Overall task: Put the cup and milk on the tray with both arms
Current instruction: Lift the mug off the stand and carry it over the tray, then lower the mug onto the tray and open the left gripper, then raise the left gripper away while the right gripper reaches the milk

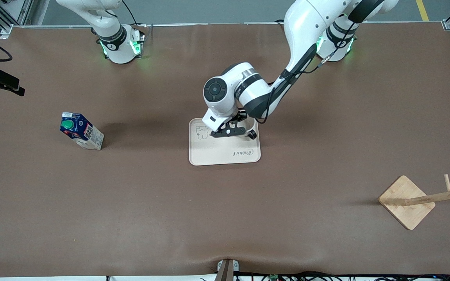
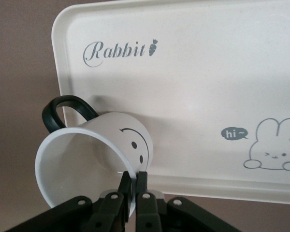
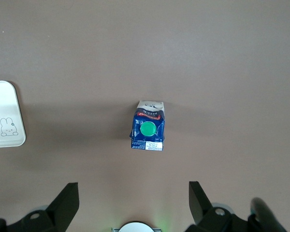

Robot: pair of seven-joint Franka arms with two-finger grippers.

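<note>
While the left gripper, fingers pinched on the cup's rim, lowers it at the tray's corner, the right gripper hangs wide open over the milk on the worktop, seemingly next to descend and grasp.

Even, soft overhead light covers my brown matte surface; no glare anywhere. The dark blue gable-top milk carton and the square bamboo stand base throw faint, blurred shadows. Green glow rims my arm bases at the frame's top. Close to my left claw, its black fingers look slightly soft.
</note>
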